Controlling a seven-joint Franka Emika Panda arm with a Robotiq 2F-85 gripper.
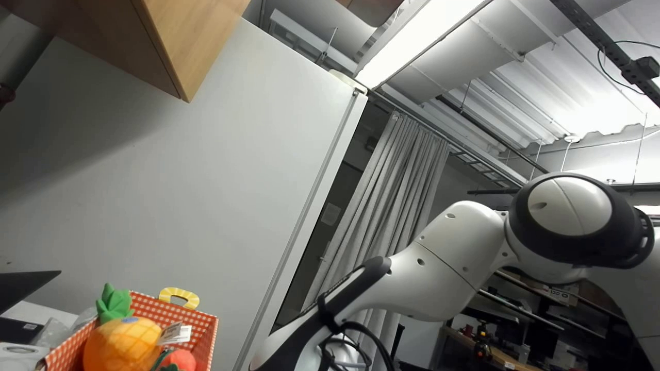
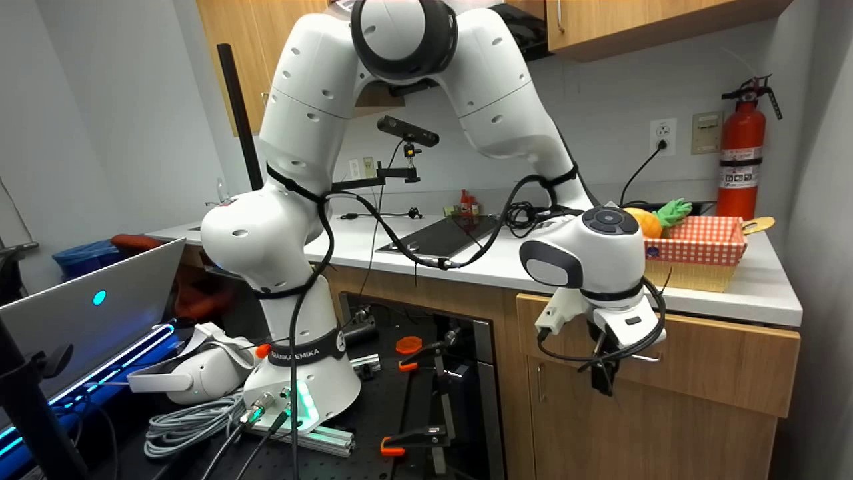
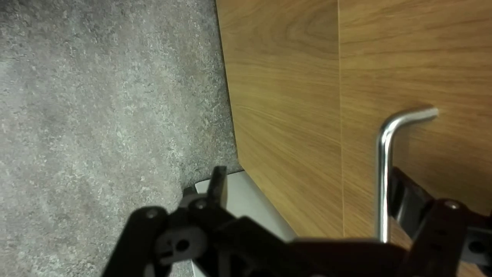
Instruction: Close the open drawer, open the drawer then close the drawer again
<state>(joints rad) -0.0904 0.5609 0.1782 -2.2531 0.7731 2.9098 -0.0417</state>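
Note:
The wooden drawer [image 2: 726, 357] is below the counter in an exterior view. Its front overhangs the cabinet door slightly; I cannot tell exactly how far out it stands. Its metal handle [image 2: 646, 359] is partly hidden by my wrist. In the wrist view the drawer front [image 3: 430, 69] fills the right side, with the bright bar handle [image 3: 384, 173] on it. My gripper [image 3: 307, 188] is open there. The handle bar lies between the fingers, close to the right finger, which is partly behind it; contact is unclear. The gripper [image 2: 603, 373] also shows small and dark in an exterior view.
A cabinet door [image 2: 640, 427] with its own handle [image 2: 540, 383] is below the drawer. The white countertop [image 2: 766, 293] overhangs above, carrying a checkered basket [image 2: 696, 250]. A side wall [image 2: 810, 200] stands at the right. Grey floor [image 3: 115, 115] shows in the wrist view.

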